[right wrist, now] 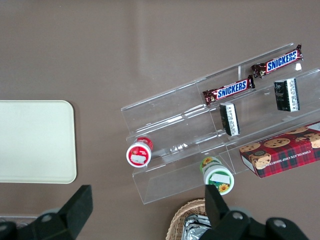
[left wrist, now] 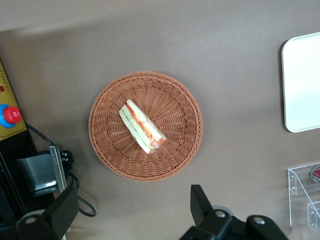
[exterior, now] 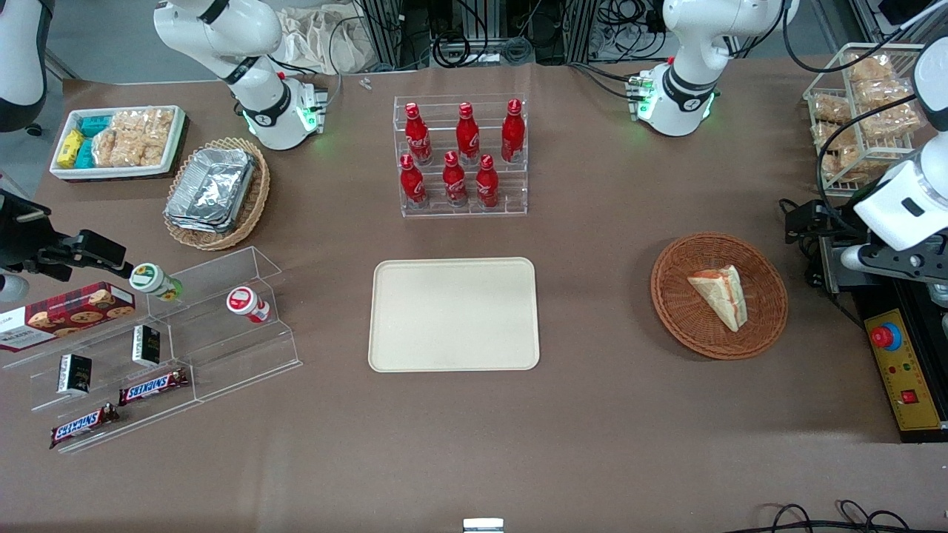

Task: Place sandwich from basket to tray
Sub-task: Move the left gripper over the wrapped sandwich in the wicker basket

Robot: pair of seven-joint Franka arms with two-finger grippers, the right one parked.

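Covering the table [exterior: 592, 414], a brown sheet. Cream tray [exterior: 453, 314], bare, at centre. Round reddish wicker basket [exterior: 763, 277], well apart from it toward the working arm's end. Gripper [left wrist: 132, 212], fingers spread wide, apparently well above the basket. Sandwich [exterior: 720, 295] wedge, lying in the basket, filling edge showing.

The sandwich [exterior: 720, 295] [left wrist: 142, 126] lies in the basket [exterior: 770, 314] [left wrist: 175, 160], which sits beside the tray [exterior: 453, 314] [left wrist: 302, 85], toward the working arm's end of the table. The gripper [left wrist: 131, 212] hangs above the table with its fingers [left wrist: 200, 204] spread apart, the basket far below their tips.
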